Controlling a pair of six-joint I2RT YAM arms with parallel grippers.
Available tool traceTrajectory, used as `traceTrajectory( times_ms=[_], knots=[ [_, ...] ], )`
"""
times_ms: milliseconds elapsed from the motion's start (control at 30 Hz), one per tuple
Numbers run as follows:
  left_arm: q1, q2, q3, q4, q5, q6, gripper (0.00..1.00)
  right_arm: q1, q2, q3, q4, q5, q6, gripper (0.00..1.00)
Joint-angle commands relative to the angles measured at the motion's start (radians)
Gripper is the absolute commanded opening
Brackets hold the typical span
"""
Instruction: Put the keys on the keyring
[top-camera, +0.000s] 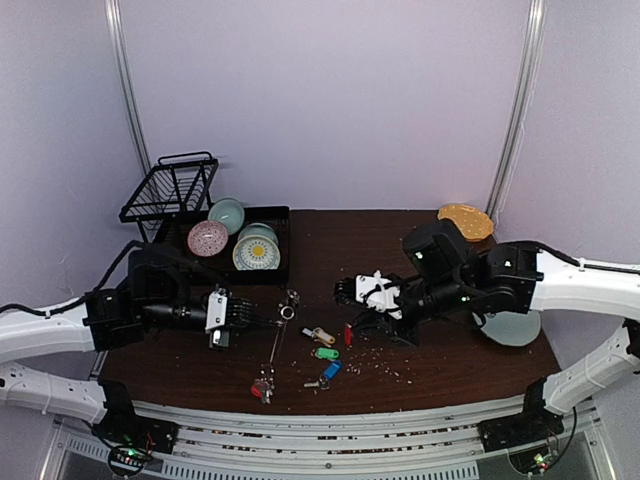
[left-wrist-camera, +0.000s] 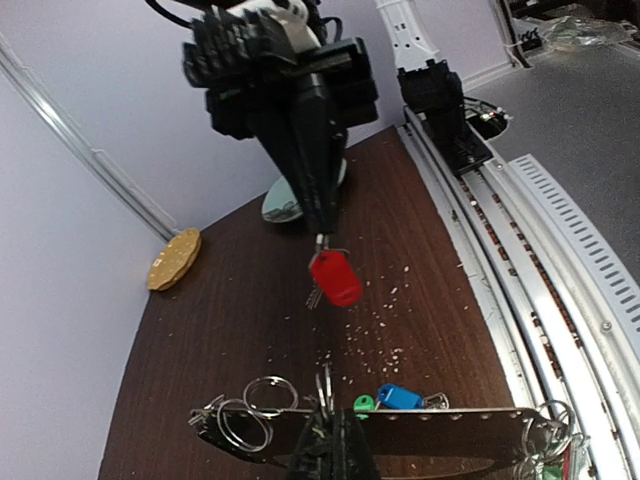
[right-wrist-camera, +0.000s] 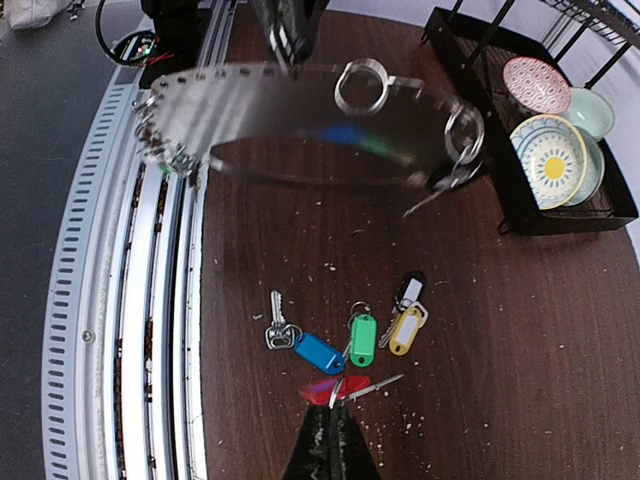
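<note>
My left gripper (top-camera: 274, 323) is shut on the keyring (top-camera: 279, 342), a large thin hoop seen edge-on. Its fingers (left-wrist-camera: 335, 445) pinch the hoop's rim (left-wrist-camera: 430, 420), which carries small split rings (left-wrist-camera: 263, 395). My right gripper (right-wrist-camera: 331, 435) is shut on the ring of a red-tagged key (right-wrist-camera: 340, 386) and holds it above the table, to the right of the hoop; it hangs in the left wrist view (left-wrist-camera: 335, 278). Blue-tagged (right-wrist-camera: 318, 352), green-tagged (right-wrist-camera: 362, 338) and yellow-tagged (right-wrist-camera: 407, 328) keys lie on the table. The hoop (right-wrist-camera: 300, 120) is blurred beyond them.
A black dish tray (top-camera: 283, 215) with patterned plates and a wire rack (top-camera: 170, 190) stand at the back left. An orange plate (top-camera: 465, 220) and a pale plate (top-camera: 515, 328) are on the right. Crumbs (top-camera: 385, 362) are scattered on the dark table. Metal rails (right-wrist-camera: 130, 300) run along the near edge.
</note>
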Motion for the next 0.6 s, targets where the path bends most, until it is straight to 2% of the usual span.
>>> traceTrajectory(
  times_ms=[0,200,333,467,567],
  knots=[
    [0.004,0.078,0.102,-0.006,0.18,0.011,0.0,0.021,-0.013,0.064,-0.057,0.069,-0.024,0.0],
    [0.004,0.182,0.182,0.09,0.313,-0.05,0.0,0.073,-0.034,0.124,-0.064,0.05,-0.094,0.0],
    [0.004,0.239,0.208,0.173,0.383,-0.076,0.0,0.088,-0.089,0.119,-0.017,-0.021,-0.108,0.0],
    [-0.049,0.269,0.262,0.08,0.305,0.097,0.0,0.107,-0.133,0.089,-0.023,-0.054,-0.153,0.0],
    [-0.09,0.249,0.274,0.069,0.237,0.221,0.0,0.114,-0.165,0.057,-0.014,-0.077,-0.163,0.0]
  ],
)
